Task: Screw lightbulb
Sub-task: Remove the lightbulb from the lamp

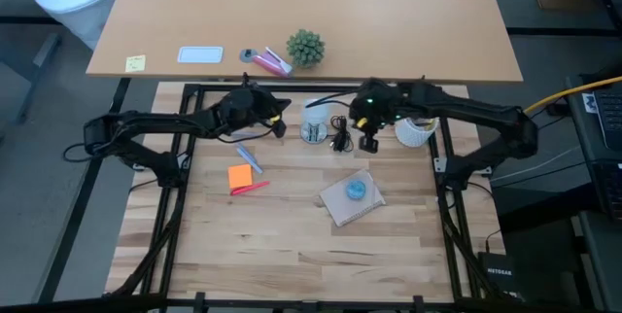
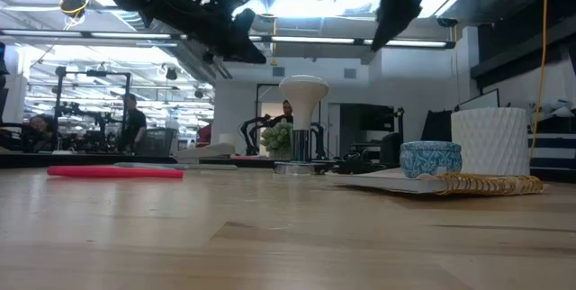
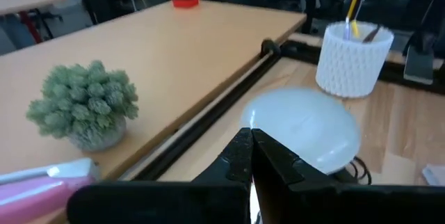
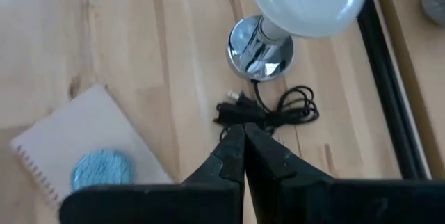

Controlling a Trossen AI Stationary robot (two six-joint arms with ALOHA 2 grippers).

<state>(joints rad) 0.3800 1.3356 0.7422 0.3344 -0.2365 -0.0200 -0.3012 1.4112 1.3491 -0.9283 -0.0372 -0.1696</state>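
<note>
Lightbulb (image 4: 308, 1) seen seated upright in chrome socket (image 4: 261, 46) at back of surface (image 1: 292, 245), untouched. Left claw (image 3: 249, 156) pressed together, empty, raised beside bulb. Right claw (image 4: 243, 147) likewise together, empty, above black cord (image 4: 268, 113). Screwing step judged finished or unstarted; next, bulb tightness to be checked.

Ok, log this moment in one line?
bulb: upright in socket | left gripper: shut, empty, beside bulb | right gripper: shut, empty, above cord

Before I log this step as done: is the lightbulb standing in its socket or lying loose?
In the socket, upright: the lightbulb stands globe-up on the shiny metal socket. How far it is screwed in, cannot tell.
</note>
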